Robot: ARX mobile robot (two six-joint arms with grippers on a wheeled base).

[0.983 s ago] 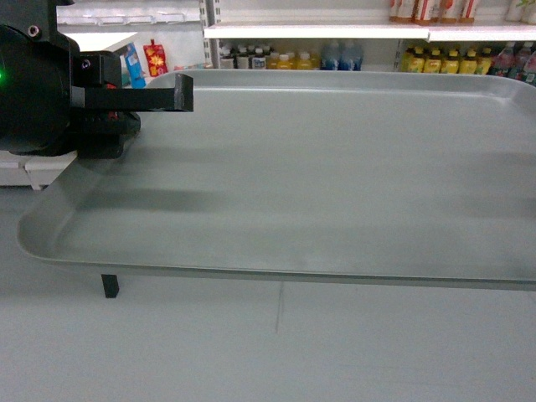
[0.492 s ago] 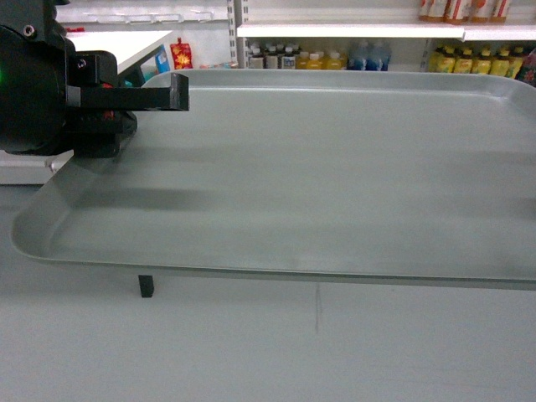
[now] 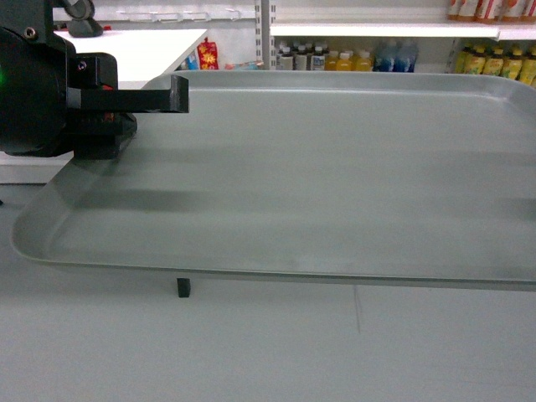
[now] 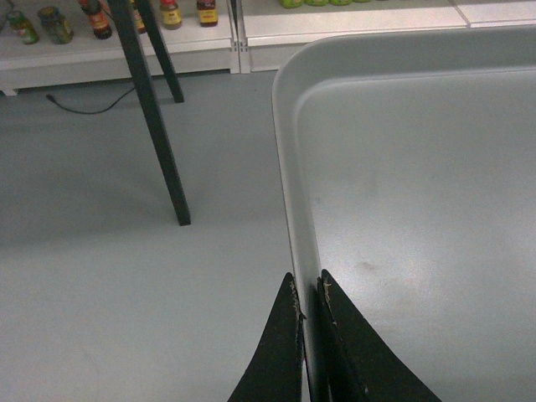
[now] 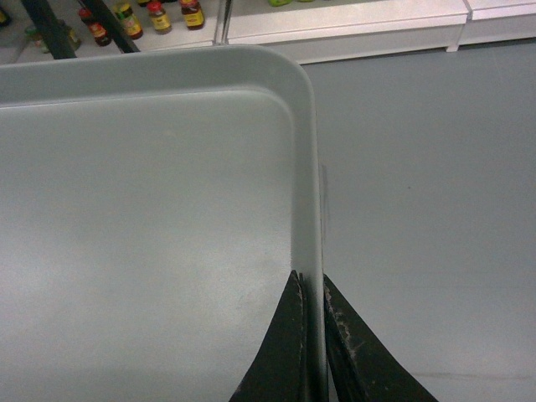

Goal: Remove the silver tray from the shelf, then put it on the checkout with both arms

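Head view: I see the silver tray point(image 3: 318, 167) held level in the air above the grey floor point(image 3: 268, 352), filling most of the picture. Its long axis runs left to right across the view, with the near long rim facing the camera and the far long rim toward the store shelves point(image 3: 394, 29). The tray's right end is cut off by the picture edge. The tray holds nothing; its inside is plain matte metal.

The left pincer point(image 3: 177, 191) grips the tray's left short rim: one black finger lies over the inside of the tray and the other is hidden by the tray. In the left wrist view the left pincer point(image 4: 307, 295) has its two fingers clamped on the rim, one on either side. In the right wrist view the right pincer point(image 5: 311, 291) is likewise clamped on the opposite short rim; that arm is outside the head view.

A white surface point(image 3: 134, 46) stands behind the left arm, at far left; a dark object on it is mostly cut off. Bottles on the far shelves are too small to identify.
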